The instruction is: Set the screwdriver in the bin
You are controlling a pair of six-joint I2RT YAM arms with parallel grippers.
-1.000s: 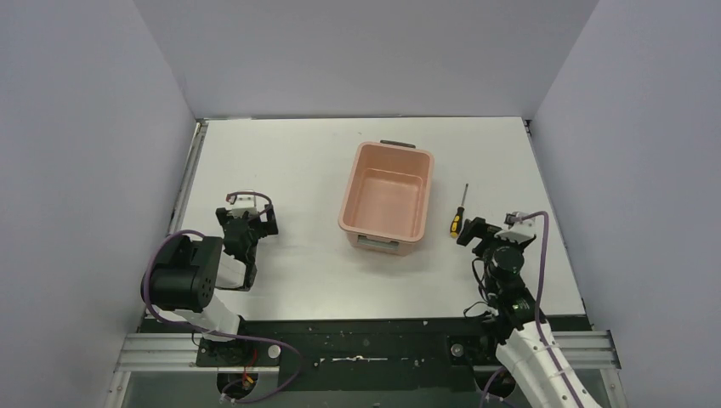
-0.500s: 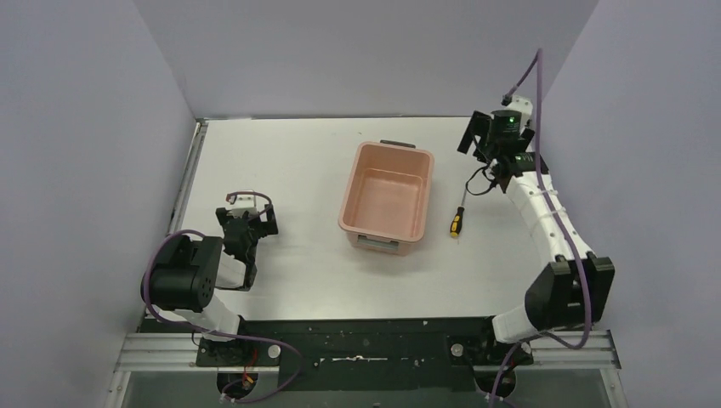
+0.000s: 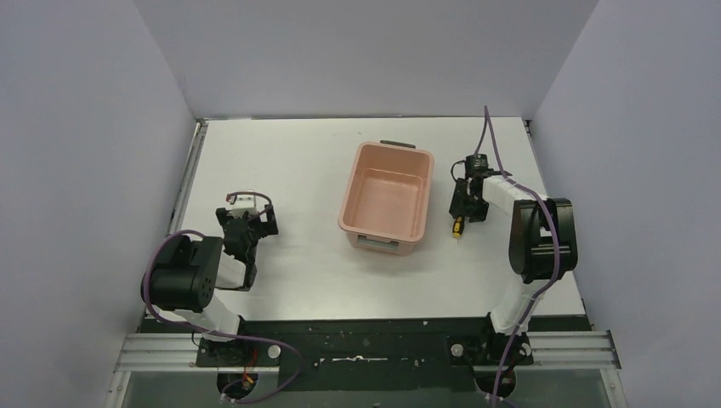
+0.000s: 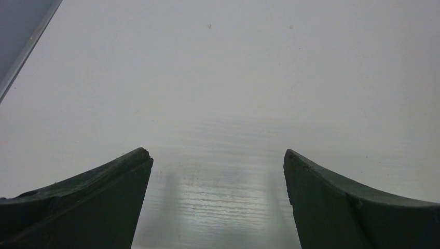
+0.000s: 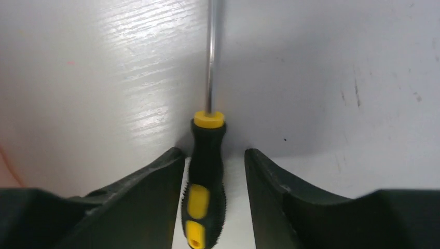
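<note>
The screwdriver [image 5: 206, 155] lies flat on the white table, right of the bin [image 3: 344, 204], its thin shaft [image 5: 210, 52] pointing away from the wrist. My right gripper [image 5: 214, 151] is down at the table and straddles the yellow-and-black handle. Its left finger [image 5: 155, 192] is against the handle's ribbed side, while a narrow strip of table still shows between the handle and the right finger [image 5: 280, 197]. From above, only the handle's end [image 3: 457, 226] pokes out below the right gripper [image 3: 463, 204]. The salmon-pink bin holds nothing. My left gripper [image 4: 218, 153] is open over bare table, far left of the bin.
Grey walls close in the table on the left, back and right. The bin's dark handle [image 3: 397, 144] faces the back wall. My right arm's elbow [image 3: 538, 234] stands right of the screwdriver. My left arm [image 3: 191, 276] is folded near the table's front left.
My right arm has swung from the far right corner down onto the screwdriver, and its jaws have narrowed around the handle. The left arm and the bin have not moved.
</note>
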